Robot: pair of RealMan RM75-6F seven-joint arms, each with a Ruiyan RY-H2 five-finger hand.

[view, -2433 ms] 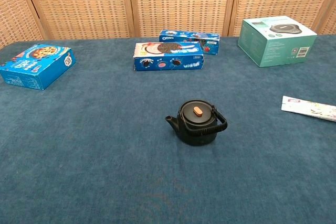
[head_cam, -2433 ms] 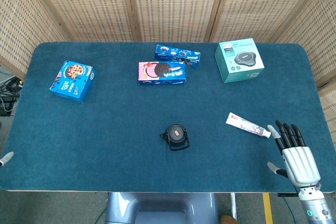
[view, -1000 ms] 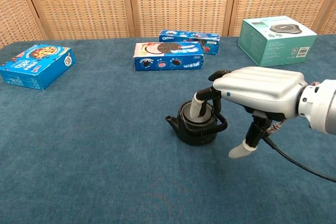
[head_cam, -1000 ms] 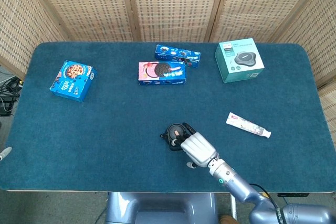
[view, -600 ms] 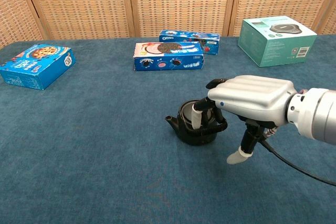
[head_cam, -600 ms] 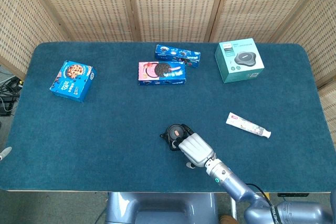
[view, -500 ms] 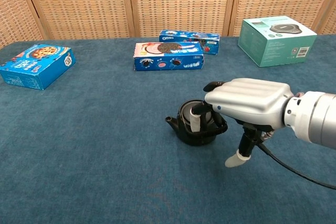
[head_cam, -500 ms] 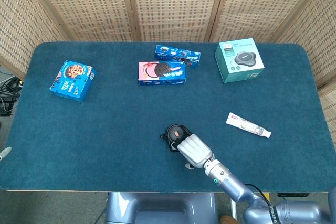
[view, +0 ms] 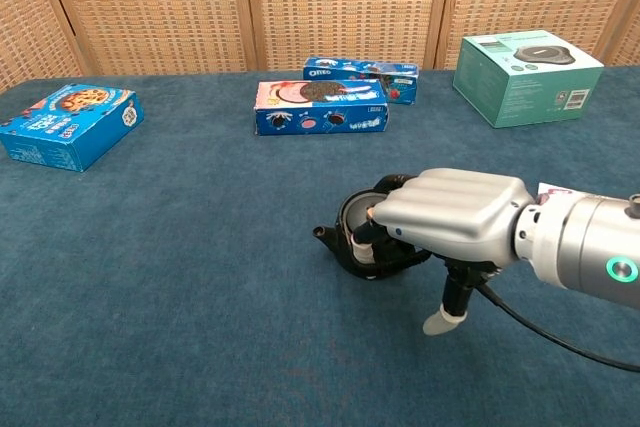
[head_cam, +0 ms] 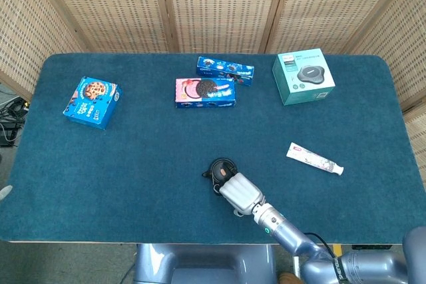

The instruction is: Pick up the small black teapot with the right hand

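Chest view: on the blue table (view: 150,247), the right hand (view: 445,212) lies over the teapot (view: 350,232), which sits near the table's middle toward the front edge. Its fingers (view: 385,202) curl down across the lid and handle, while the thumb (view: 440,319) hangs apart below, touching nothing. Whether the fingers have hooked the handle cannot be told; the palm hides it. The pot appears to rest on the cloth, spout to the left.

Judged from this, the grasp is forming, not finished. A sound lift would want the fingers fully under the handle and the thumb brought in against the pot's side before any rise, then a slow, straight pull upward so the pot does not swing or tip toward the spout.

Well behind stand a teal box (view: 527,75) and cookie boxes (view: 322,107); a tube (head_cam: 314,159) lies off to the right. The left hand is out of sight.
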